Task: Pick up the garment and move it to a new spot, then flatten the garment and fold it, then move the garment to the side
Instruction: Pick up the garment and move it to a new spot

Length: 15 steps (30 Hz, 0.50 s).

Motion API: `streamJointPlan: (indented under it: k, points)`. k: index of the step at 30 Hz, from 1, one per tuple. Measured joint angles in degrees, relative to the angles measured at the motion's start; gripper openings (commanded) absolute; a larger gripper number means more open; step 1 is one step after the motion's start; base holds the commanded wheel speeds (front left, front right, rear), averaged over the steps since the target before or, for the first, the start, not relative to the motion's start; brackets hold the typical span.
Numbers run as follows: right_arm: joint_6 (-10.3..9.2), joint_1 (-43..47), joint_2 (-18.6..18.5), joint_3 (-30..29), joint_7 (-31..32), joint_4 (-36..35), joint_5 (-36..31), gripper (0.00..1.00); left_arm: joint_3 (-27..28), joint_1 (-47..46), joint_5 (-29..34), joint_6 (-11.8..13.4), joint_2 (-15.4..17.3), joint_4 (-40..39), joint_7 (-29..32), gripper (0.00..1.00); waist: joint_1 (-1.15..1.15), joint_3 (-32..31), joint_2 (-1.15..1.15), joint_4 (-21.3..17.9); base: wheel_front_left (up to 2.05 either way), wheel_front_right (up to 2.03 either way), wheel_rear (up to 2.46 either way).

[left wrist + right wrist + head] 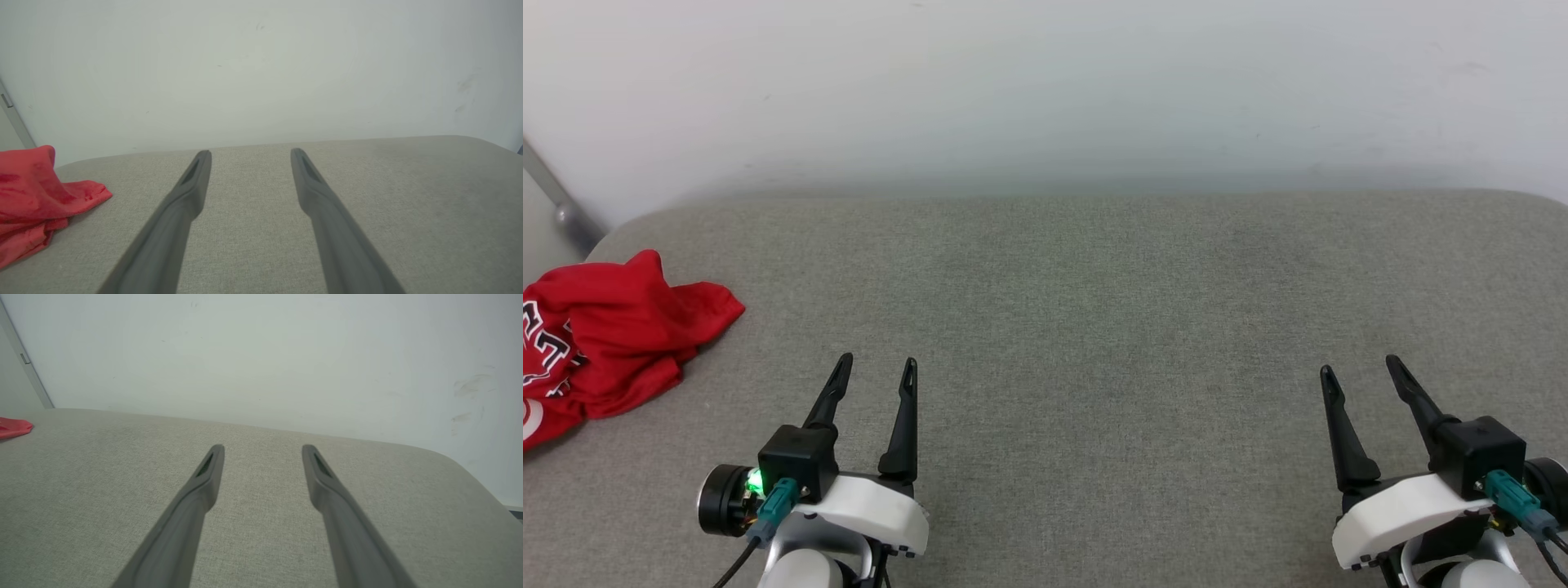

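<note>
The garment (613, 335) is a bright red jersey lying crumpled at the far left of the grey surface, with black white-outlined lettering at its left side. Part of it runs off the head view's left edge. The left wrist view has the garment (32, 196) at its left edge, and a red tip of the garment (14, 428) peeks in at the right wrist view's left edge. My left gripper (878, 367) hovers open to the right of the jersey, apart from it. Far over at the lower right, my right gripper (1360, 369) is open and holds nothing.
A grey fabric-covered surface (1094, 327) with rounded far corners spreads across the view, backed by a plain white wall (1045, 90). A grey metal bar (556, 204) slants down at the far left behind the jersey.
</note>
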Motion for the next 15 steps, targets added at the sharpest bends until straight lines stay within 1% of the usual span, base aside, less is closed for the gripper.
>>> streamJointPlan:
  k: [3, 15]
  points:
    - [0.00, -0.02, 0.00, -0.04, -0.33, 0.05, -0.85, 1.00, 0.05, -0.09, 0.93, -0.01, -0.13, 0.15, -0.10, 1.00, 0.00, 0.10, 0.00, 0.03, 0.00, 0.00, 0.00]
    - [0.00, -0.04, 0.02, -0.23, -1.08, 0.92, 0.21, 1.00, 0.81, -0.16, 0.46, -0.49, -0.34, 0.81, -0.19, 1.00, 0.00, 0.28, 0.00, 0.75, 0.00, 0.00, 0.00]
